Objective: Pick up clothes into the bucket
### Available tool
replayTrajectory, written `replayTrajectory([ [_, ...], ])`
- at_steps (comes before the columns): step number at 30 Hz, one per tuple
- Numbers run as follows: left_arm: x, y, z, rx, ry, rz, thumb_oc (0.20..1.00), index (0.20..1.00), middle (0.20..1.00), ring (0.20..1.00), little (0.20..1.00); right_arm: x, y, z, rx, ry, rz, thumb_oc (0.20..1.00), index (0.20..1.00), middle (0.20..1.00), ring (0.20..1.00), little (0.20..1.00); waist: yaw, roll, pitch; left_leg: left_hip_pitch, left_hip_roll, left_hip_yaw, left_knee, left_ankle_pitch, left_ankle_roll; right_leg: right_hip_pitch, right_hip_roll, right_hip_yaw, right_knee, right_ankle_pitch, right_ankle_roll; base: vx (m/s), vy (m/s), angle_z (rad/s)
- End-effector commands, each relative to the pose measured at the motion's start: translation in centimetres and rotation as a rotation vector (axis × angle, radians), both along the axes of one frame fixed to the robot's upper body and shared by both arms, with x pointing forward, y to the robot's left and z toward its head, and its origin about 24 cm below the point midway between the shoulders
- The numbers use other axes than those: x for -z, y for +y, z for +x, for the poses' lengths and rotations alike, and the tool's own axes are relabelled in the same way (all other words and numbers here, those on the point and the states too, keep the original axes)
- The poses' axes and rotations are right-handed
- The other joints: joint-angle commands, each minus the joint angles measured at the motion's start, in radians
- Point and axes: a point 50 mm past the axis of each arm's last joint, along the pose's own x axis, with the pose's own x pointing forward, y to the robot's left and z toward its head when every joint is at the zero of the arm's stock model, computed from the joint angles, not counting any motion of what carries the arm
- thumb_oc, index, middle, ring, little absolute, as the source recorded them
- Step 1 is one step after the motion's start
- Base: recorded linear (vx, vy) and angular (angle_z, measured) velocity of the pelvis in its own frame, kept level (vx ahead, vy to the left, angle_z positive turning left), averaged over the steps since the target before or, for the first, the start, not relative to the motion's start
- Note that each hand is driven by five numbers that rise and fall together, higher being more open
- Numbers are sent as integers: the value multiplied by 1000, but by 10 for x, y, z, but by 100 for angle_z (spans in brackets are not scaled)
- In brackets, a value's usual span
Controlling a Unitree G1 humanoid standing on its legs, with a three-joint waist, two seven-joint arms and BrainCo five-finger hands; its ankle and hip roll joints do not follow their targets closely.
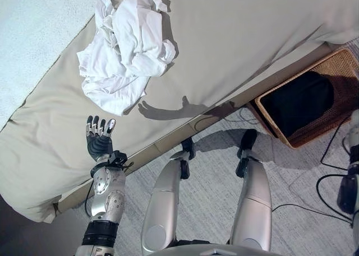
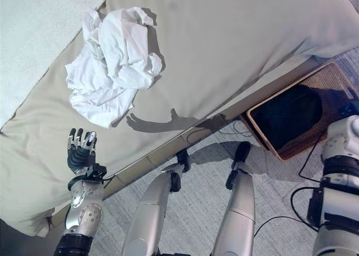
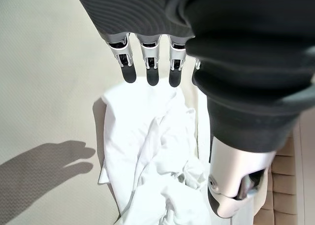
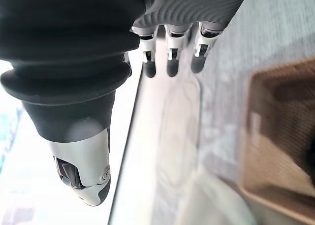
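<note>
White clothes (image 1: 126, 49) lie crumpled in the upper left of the frame on a beige bed cover (image 1: 235, 37). Below them, at lower left, the left hand (image 1: 98, 137) hovers over the cover with fingers straight, holding nothing. The woven bucket (image 1: 342, 60) sits on the floor at right. The right hand (image 4: 170, 52) has relaxed, empty fingers.

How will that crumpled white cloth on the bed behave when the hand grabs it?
The white cloth lies in soft, loose folds, so it is probably floppy and will drape and trail from the left hand. It looks thin, so likely light. On the smooth bed cover it may slide or bunch if pushed.
</note>
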Motion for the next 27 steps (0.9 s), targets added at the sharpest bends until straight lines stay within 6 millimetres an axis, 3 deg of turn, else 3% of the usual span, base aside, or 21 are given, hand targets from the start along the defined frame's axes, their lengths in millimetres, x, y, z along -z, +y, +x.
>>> replayTrajectory([
  [1,-15,21,-8,-96,-80,45,1000,1000,1000,1000,1000,20,22,0,-82,137,-210,1000,1000,1000,1000,1000,-19,0,-55,4,24,-83,-45,11,-67,86,-33,16,-65,15,95,0,0,0],
  [5,-12,26,-6,-131,-42,105,1000,1000,1000,1000,1000,64,68,-5,-258,263,-317,1000,1000,1000,1000,1000,-38,-22,-51,43,27,-93,-60,17,-68,145,-34,-10,-97,31,99,19,-17,2],
  [9,-8,29,-3,-164,34,219,1000,1000,1000,1000,1000,106,101,-13,-403,415,-368,1000,1000,1000,1000,1000,-49,-50,-55,110,33,-102,-101,31,-77,239,-30,-39,-172,67,108,47,-23,2],
  [11,-8,32,-1,-177,66,285,1000,1000,1000,1000,1000,123,111,-17,-451,455,-346,1000,1000,1000,1000,1000,-53,-62,-60,146,37,-104,-125,40,-83,284,-28,-54,-209,84,114,10,-8,-1],
  [13,-12,34,3,-201,100,398,1000,1000,1000,1000,1000,142,127,-23,-522,475,-286,1000,1000,1000,1000,1000,-58,-82,-64,187,38,-102,-171,85,-84,340,-27,-81,-269,135,113,-11,-3,-2],
  [17,-15,45,12,-298,223,633,1000,1000,1000,1000,1000,173,155,-35,-643,525,-205,1000,1000,1000,1000,1000,-69,-116,-60,270,49,-106,-224,106,-95,431,-13,-108,-328,156,119,49,-4,-1],
  [20,-17,58,24,-383,342,825,1000,1000,1000,1000,1000,179,173,-38,-728,521,-191,1000,1000,1000,1000,1000,-78,-144,-45,274,59,-108,-190,95,-93,445,-10,-108,-319,150,116,-5,23,1],
  [24,-23,67,35,-449,376,844,1000,1000,1000,1000,1000,171,187,-36,-812,476,-240,1000,1000,1000,1000,1000,-83,-164,-25,243,75,-119,-96,35,-92,421,-3,-89,-267,107,115,1,32,0],
  [27,-32,89,39,-555,429,835,1000,1000,1000,1000,1000,141,191,-29,-852,349,-313,1000,1000,1000,1000,1000,-88,-186,14,101,93,-123,113,-41,-78,294,6,-55,-92,35,92,-119,95,-8],
])
